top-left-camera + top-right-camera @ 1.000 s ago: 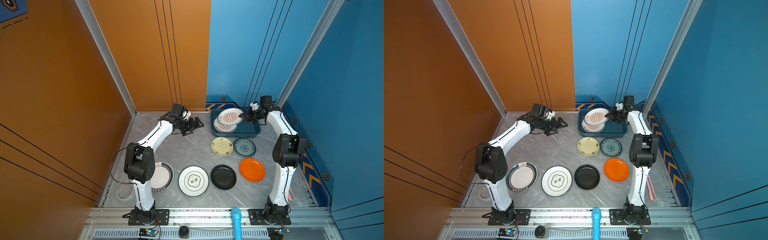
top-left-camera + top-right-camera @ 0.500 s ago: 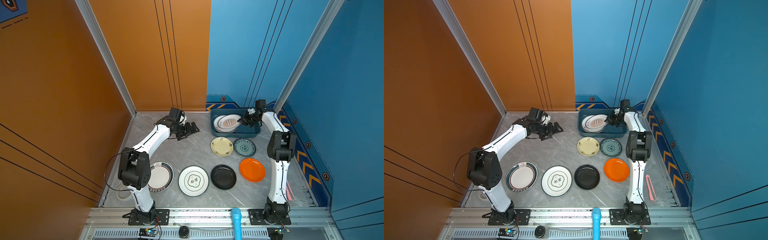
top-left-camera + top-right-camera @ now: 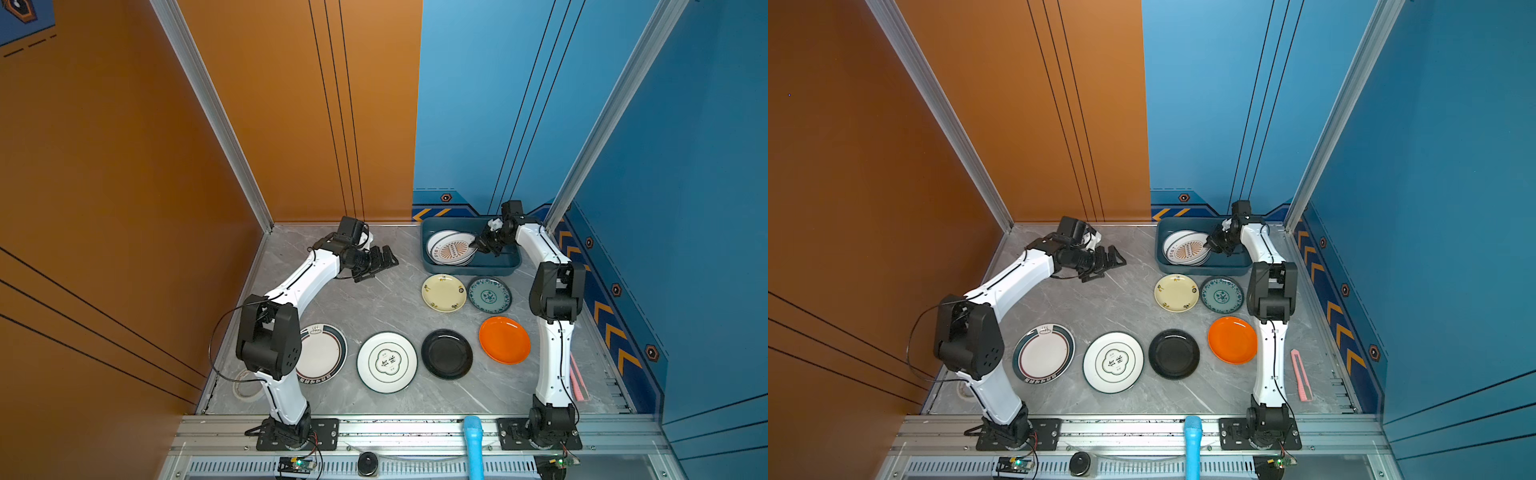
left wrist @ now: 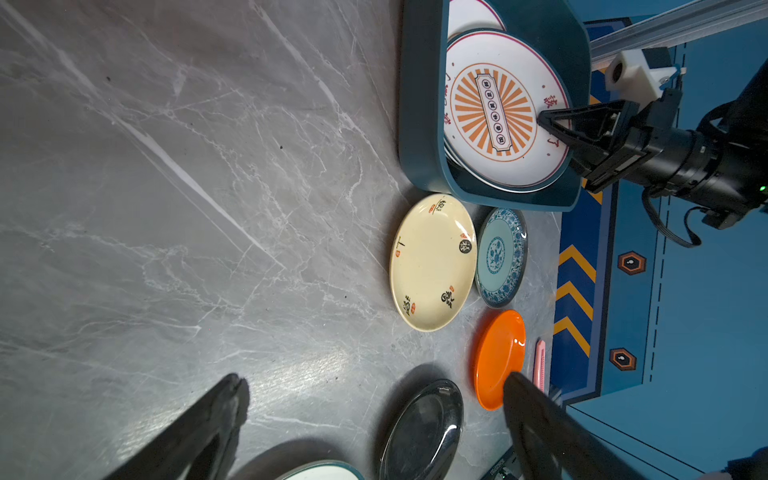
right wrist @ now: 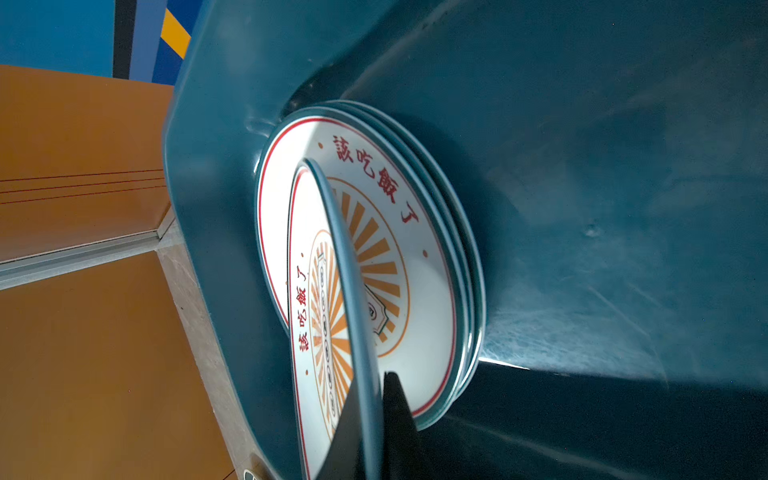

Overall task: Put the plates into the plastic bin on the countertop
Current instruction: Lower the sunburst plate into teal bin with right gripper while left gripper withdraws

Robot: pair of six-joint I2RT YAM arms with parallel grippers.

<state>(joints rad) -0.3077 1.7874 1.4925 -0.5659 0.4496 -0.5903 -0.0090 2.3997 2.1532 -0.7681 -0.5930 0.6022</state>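
Note:
The dark teal plastic bin (image 3: 469, 269) (image 3: 1200, 268) stands at the back right of the grey countertop (image 3: 374, 303). My right gripper (image 3: 478, 246) (image 5: 376, 415) reaches into it, shut on the rim of a sunburst plate (image 3: 452, 251) (image 5: 305, 270). That plate tilts over a stack of like plates (image 5: 415, 249). My left gripper (image 3: 384, 259) (image 4: 374, 378) hovers open and empty left of the bin. On the countertop lie cream (image 3: 444, 292), teal-patterned (image 3: 489, 295), orange (image 3: 504, 340), black (image 3: 446, 354), green-emblem (image 3: 386, 361) and dark-rimmed (image 3: 326, 353) plates.
A tape roll (image 3: 245, 386) lies at the front left corner behind the left arm's base. A pink utility knife (image 3: 1301, 374) lies along the right edge. Orange and blue walls close in the back and sides; an aluminium rail (image 3: 415, 432) runs along the front.
My right gripper has lowered the sunburst plate from above the bin down into it. The left arm has drawn back leftward from the bin, still open.

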